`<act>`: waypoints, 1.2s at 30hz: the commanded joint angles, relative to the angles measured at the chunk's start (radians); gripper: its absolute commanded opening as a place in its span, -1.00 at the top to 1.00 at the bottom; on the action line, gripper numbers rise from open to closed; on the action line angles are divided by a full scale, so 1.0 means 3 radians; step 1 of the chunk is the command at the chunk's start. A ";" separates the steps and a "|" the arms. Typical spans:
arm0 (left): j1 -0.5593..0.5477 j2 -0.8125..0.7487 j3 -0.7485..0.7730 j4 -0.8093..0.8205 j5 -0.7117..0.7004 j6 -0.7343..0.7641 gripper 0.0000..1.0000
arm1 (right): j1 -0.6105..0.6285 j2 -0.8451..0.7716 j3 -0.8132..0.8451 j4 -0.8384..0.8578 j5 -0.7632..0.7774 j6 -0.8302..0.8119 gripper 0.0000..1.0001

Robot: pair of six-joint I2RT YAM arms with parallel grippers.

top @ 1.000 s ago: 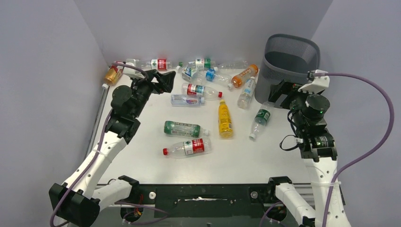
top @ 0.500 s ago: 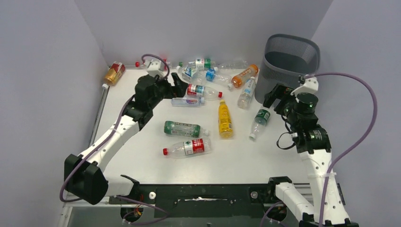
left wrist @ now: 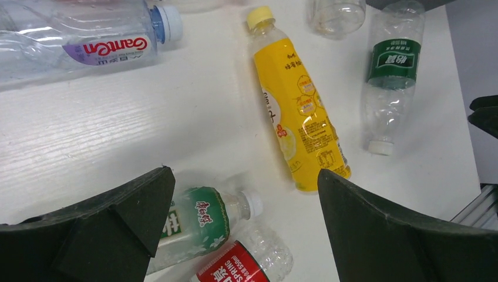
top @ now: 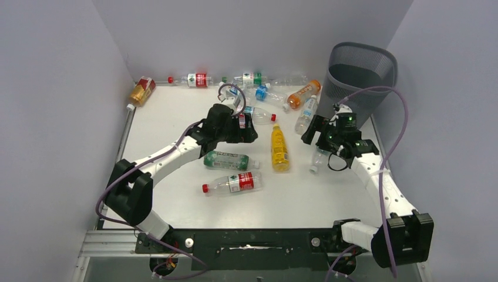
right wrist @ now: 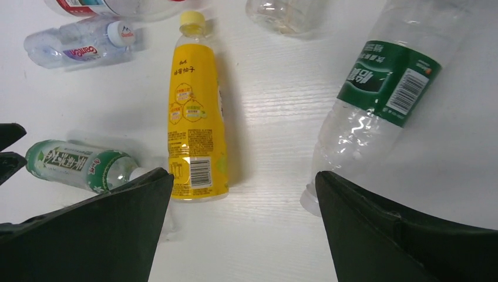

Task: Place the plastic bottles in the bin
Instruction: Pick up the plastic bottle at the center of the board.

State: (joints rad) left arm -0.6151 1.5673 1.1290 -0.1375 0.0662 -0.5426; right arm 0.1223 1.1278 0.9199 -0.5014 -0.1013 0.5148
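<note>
The table (left wrist: 147,117) is white, with a fine wood grain under a smooth, low-sheen coat. The yellow bottle (left wrist: 296,111) is plastic wrapped in an opaque, glossy sleeve. The green-label bottle (right wrist: 376,100) is thin clear plastic, crinkled and shiny, and its label is a slick film. The blue-cap bottle (left wrist: 76,47) is likewise clear, dented and glossy. The fingers (left wrist: 111,235) are matt black plastic with a faintly grainy surface. The bin (top: 359,66) is dark mesh with a smooth solid rim, probably metal, though it is hard to tell from this far. The walls (top: 59,88) are plain matt grey. The rail (top: 111,244) is bare ribbed metal.
</note>
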 commanded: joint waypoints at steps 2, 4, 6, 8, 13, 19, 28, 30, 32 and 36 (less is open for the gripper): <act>-0.0028 0.0070 0.0314 -0.0136 -0.0046 -0.0050 -0.91 | 0.0141 0.0390 0.0106 0.0339 -0.0168 0.0092 -0.96; -0.0026 0.0040 0.0420 -0.0262 -0.0076 0.0009 -0.91 | 0.0173 0.0555 0.0208 0.0332 -0.0100 0.0057 -1.00; -0.0024 0.0050 0.0631 -0.0530 -0.0167 0.0082 -0.91 | 0.0189 0.0706 0.0331 0.0252 0.0051 0.0002 -0.99; -0.0018 0.0017 0.0781 -0.0707 -0.0246 0.0071 -0.91 | 0.0210 0.0812 0.0392 0.0204 0.0158 -0.0031 -0.99; -0.0007 -0.0196 0.0727 -0.0746 -0.0294 0.0037 -0.91 | 0.0225 0.1057 0.0432 0.0261 0.0155 -0.0098 -0.98; 0.0054 -0.0377 0.0516 -0.0969 -0.0193 -0.0036 -0.91 | 0.0272 0.1351 0.0526 0.0270 0.0177 -0.0176 -0.97; 0.0328 -0.1013 -0.0043 -0.0812 -0.0055 -0.0119 -0.91 | 0.0419 0.1688 0.0742 0.0245 0.0226 -0.0217 -0.99; 0.0382 -0.1064 -0.0101 -0.0786 -0.0012 -0.0114 -0.91 | 0.0455 0.1743 0.0792 0.0252 0.0212 -0.0211 -0.99; 0.0412 -0.1077 -0.0125 -0.0798 0.0005 -0.0108 -0.91 | 0.0512 0.1766 0.0838 0.0249 0.0208 -0.0196 -0.99; 0.0420 -0.1101 -0.0216 -0.0751 0.0066 -0.0116 -0.91 | 0.0660 0.1753 0.0861 0.0262 0.0235 -0.0127 -0.99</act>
State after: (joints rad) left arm -0.4927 1.2625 1.0843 -0.4114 0.0410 -0.5694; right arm 0.2794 1.6684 1.1347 -0.4500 -0.0444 0.4648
